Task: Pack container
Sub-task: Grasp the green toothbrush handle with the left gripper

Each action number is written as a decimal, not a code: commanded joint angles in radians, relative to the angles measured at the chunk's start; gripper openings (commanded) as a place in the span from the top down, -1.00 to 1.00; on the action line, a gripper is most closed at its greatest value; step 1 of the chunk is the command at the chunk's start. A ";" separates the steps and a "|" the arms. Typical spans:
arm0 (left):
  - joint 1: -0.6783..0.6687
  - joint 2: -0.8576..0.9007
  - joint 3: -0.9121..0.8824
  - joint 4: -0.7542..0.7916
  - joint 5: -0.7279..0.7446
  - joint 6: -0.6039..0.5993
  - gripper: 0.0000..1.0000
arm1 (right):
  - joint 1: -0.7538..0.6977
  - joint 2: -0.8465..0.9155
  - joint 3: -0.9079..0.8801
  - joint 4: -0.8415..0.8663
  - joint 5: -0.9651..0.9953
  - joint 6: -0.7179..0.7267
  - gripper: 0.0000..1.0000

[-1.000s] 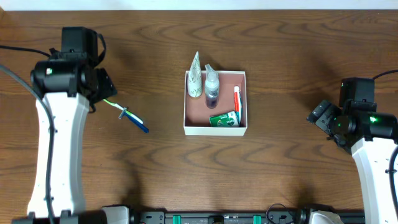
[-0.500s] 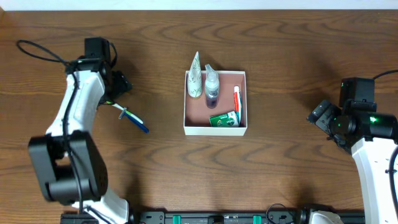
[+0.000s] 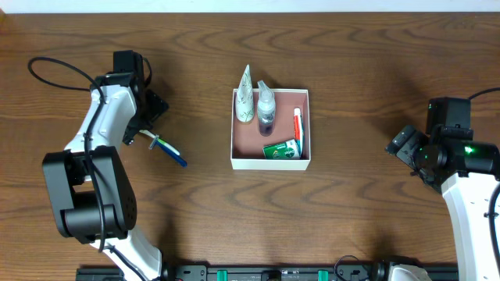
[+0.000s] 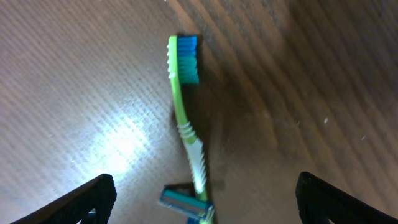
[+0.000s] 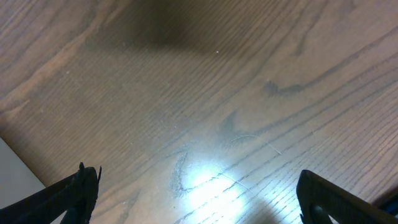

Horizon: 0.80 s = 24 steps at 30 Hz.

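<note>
While nothing is gripped, the container (image 3: 269,164) sits mid-table

Left gripper (image 4: 205,200), spread wide, hovers over a green toothbrush (image 4: 186,124) and razor (image 4: 183,200) toward the left edge of the table (image 3: 351,234); right gripper (image 5: 199,196), equally open, holds nothing near the right edge.

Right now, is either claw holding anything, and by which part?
Nothing is held. The left gripper is open above the green toothbrush, which lies on the table; the right gripper is open over the table.
</note>
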 commanded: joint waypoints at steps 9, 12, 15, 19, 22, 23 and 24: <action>0.004 0.110 0.000 0.051 0.003 -0.055 -0.86 | -0.010 0.002 0.006 0.000 0.004 0.014 -0.99; 0.004 0.135 -0.001 0.050 0.003 -0.055 -0.87 | -0.010 0.002 0.006 0.000 0.004 0.014 -0.98; 0.004 0.156 -0.001 0.050 0.003 -0.055 -0.86 | -0.010 0.002 0.006 0.000 0.004 0.014 -0.99; 0.004 0.183 -0.001 0.051 0.003 -0.055 -0.87 | -0.010 0.002 0.006 0.000 0.004 0.014 -0.98; 0.004 0.206 -0.001 0.050 0.021 -0.054 -0.53 | -0.010 0.002 0.006 0.000 0.004 0.014 -0.99; 0.004 0.212 -0.001 0.049 0.026 -0.054 -0.38 | -0.010 0.002 0.006 0.000 0.004 0.014 -0.99; 0.003 0.220 -0.001 0.047 0.029 -0.054 -0.18 | -0.010 0.002 0.006 0.000 0.004 0.014 -0.98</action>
